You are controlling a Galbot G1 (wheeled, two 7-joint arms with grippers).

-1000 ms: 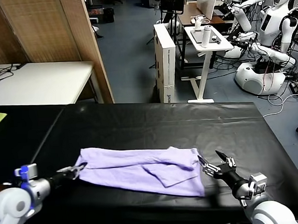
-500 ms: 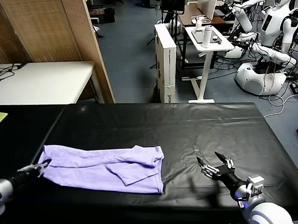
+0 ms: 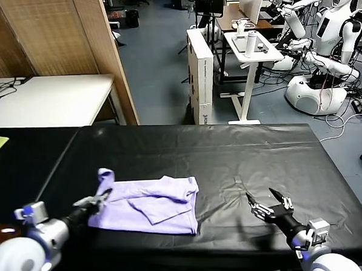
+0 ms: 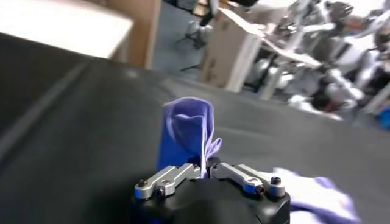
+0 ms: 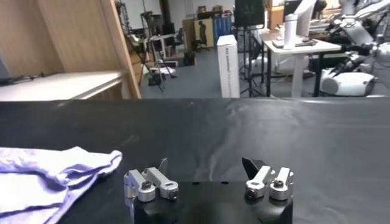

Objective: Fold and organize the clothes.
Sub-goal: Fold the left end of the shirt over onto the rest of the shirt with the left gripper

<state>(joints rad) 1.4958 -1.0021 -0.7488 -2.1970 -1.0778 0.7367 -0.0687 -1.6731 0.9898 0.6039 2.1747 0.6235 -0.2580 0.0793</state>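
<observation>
T-shirt (image 3: pixel 154 205) on black table (image 3: pixel 230 151), left of centre; its left end now lifted, carried inward versus half-second ago: fold starting. Left gripper (image 3: pixel 98 199) pinched on that edge. Right gripper (image 3: pixel 271 205) spread wide, empty, well apart.

The left claw (image 3: pixel 98 199), clamped on the T-shirt (image 3: pixel 154 205)'s left end, now lifts that end off the worktop (image 3: pixel 230 151) and carries it rightward, shortening the cloth. The right claw (image 3: pixel 266 205) sits slightly nearer than before, away from the shirt.
</observation>
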